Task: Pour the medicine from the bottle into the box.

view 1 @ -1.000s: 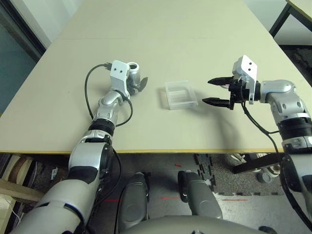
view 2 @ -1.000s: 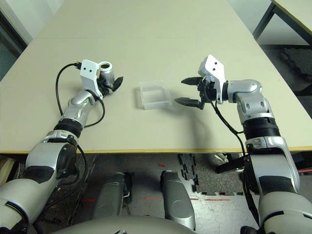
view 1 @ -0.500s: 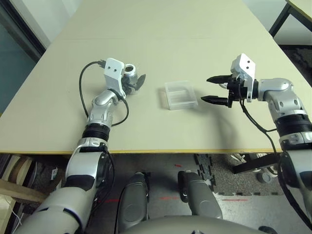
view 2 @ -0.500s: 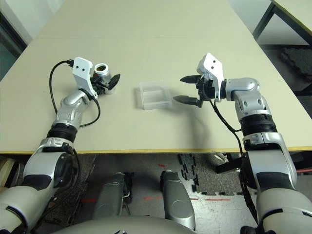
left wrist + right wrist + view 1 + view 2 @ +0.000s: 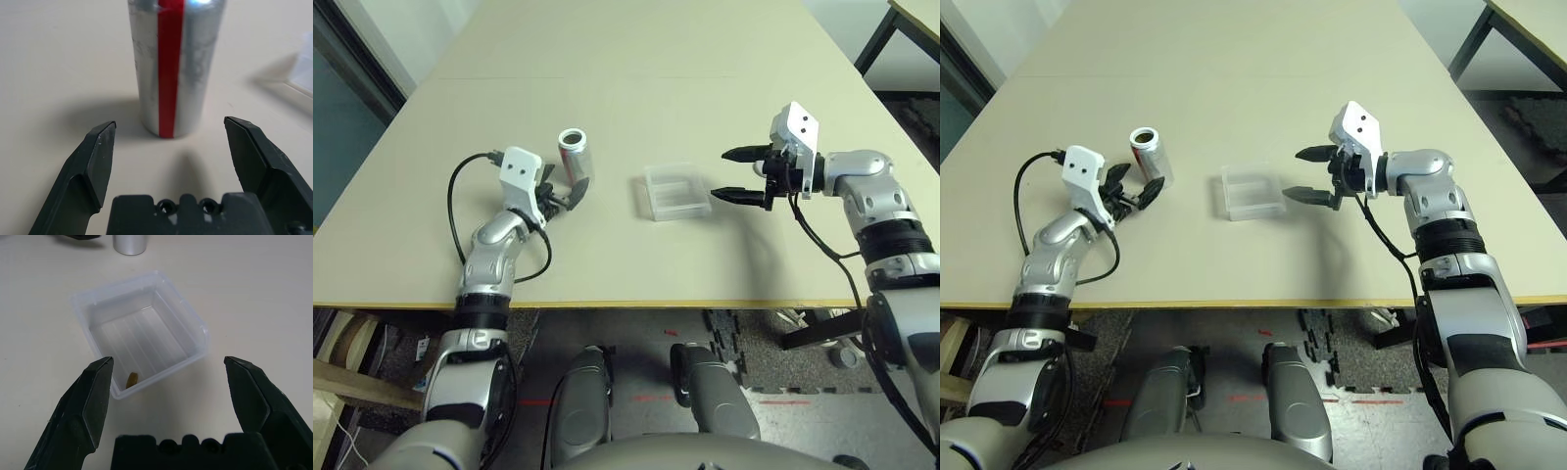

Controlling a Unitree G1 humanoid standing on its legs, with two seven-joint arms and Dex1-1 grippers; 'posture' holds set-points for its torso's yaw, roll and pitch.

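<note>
Bottle (image 5: 576, 155) stands upright on table (image 5: 636, 69), left of box (image 5: 675, 192), w/ a small pill (image 5: 132, 379) in the box. L gripper (image 5: 564, 195) sits spread wide just short of bottle, not touching. R gripper (image 5: 736, 173) spread wide too, near box's right side, holding nothing.

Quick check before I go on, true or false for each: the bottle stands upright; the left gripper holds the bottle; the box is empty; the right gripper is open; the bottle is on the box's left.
1. The bottle stands upright on the table. True.
2. The left gripper holds the bottle. False: its open fingers stand apart from it.
3. The box is empty. False: a small yellowish piece lies in it.
4. The right gripper is open. True.
5. The bottle is on the box's left. True.
</note>
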